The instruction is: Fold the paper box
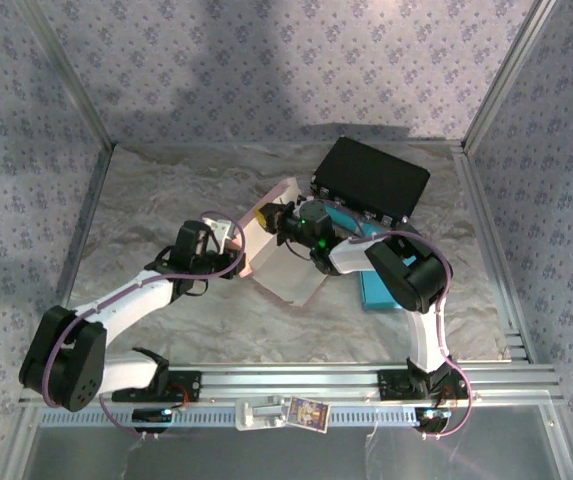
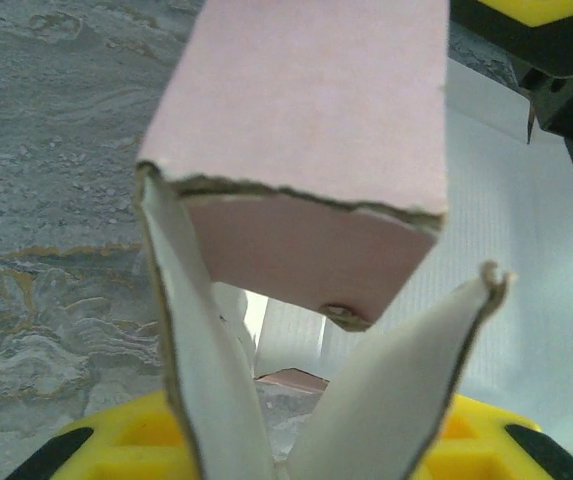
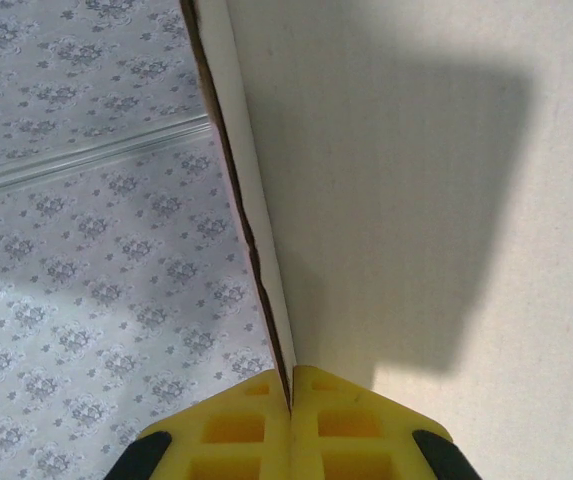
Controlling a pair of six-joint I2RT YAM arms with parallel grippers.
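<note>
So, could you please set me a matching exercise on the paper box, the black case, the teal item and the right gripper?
Things:
1. paper box
2. black case
3. teal item
4. right gripper

Descriptions:
a. at the far side of the table, right of centre
b. pink and white cardboard
c. shut on a cardboard edge
d. partly beneath the right arm

Pairs: 1-b, 2-a, 3-d, 4-c.

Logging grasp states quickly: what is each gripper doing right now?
Left gripper: closed on two flaps of the pink cardboard box.
Right gripper: closed on the same box's wall edge.
</note>
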